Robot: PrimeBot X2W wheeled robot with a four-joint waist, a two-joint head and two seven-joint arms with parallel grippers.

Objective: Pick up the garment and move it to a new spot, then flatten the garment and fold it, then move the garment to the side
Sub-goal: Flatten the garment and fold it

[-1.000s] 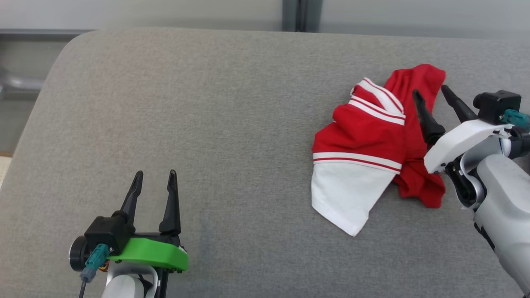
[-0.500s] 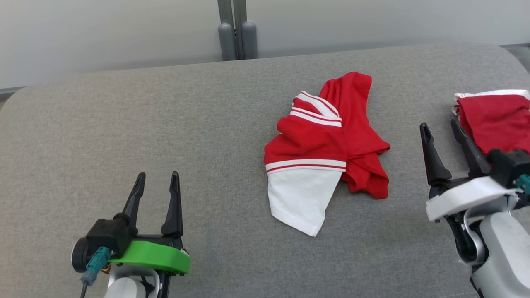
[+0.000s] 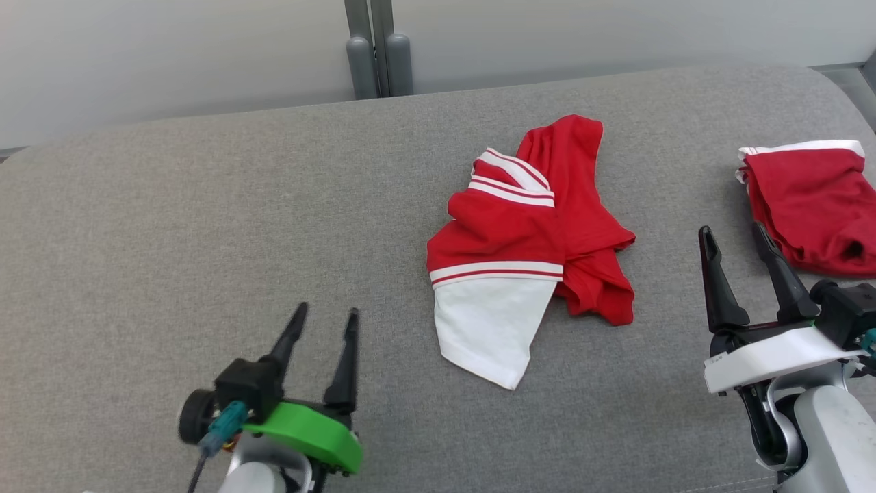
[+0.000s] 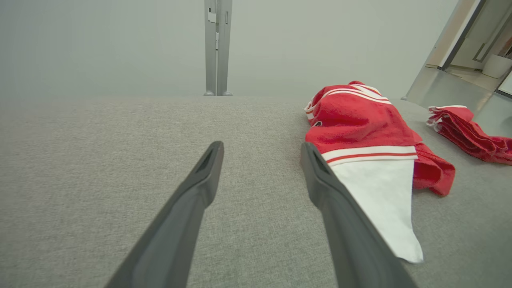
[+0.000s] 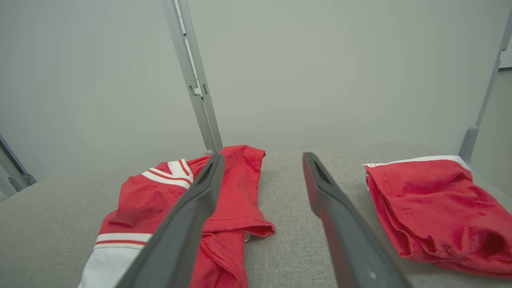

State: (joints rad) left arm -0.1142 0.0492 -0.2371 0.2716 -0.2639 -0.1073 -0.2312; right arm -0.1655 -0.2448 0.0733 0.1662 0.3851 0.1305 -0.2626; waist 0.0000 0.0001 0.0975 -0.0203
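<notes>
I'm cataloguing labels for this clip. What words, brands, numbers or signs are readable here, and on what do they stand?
No text reads legibly.
Tiny dark marks on the white mount behind the right pincer: too small to read.
Small dark spot on the crumpled garment, left wrist view: too blurred to tell.

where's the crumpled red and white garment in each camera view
Head view: red and white garment at centre, slightly right.
Left wrist view: red and white garment right of centre.
Right wrist view: red and white garment at lower left.
Shared landmark: grey upright post at the top of each view.
</notes>
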